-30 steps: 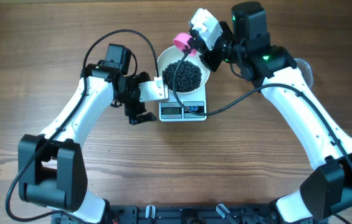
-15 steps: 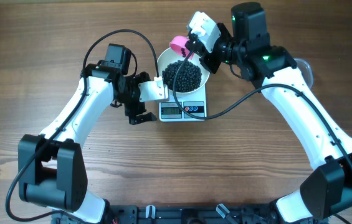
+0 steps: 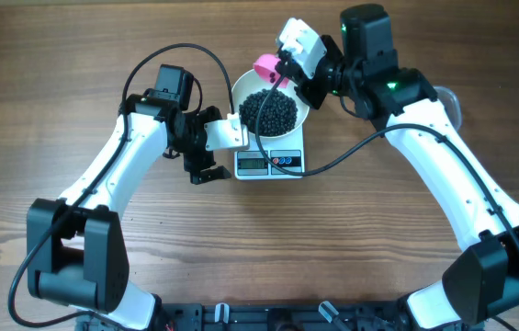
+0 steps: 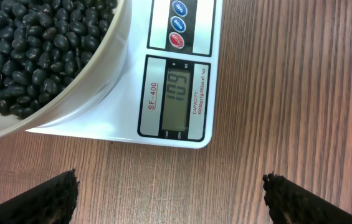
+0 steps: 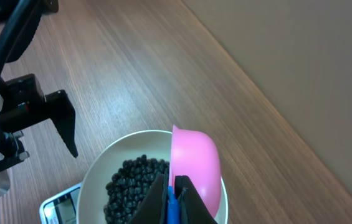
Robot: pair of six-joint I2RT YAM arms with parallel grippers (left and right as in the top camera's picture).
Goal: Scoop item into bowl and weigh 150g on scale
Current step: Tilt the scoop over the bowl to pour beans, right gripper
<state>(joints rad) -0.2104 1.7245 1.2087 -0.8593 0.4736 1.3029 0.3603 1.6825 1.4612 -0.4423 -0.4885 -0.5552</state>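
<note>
Beans [image 4: 26, 43]: heaped in the bowl [image 3: 239, 92], which sits on the scale [image 4: 126, 118], mid-worktop [image 4: 275, 93].
Scoop [image 5: 194, 163]: pink, tipped above the bowl's far rim, likely held there to top up the heap.
Right jaws: clamped together on the scoop's handle.
Left jaws: wide apart and empty, just beside the scale's left side, probably so that wrist's camera faces the display [image 4: 179, 99].
Left wrist only: sideways digits that seem to read 109; if so, short of target.
Right wrist only: the scoop's tilt; its hollow faces away, contents hidden.
Overhead only: both arms flanking the scale.
</note>
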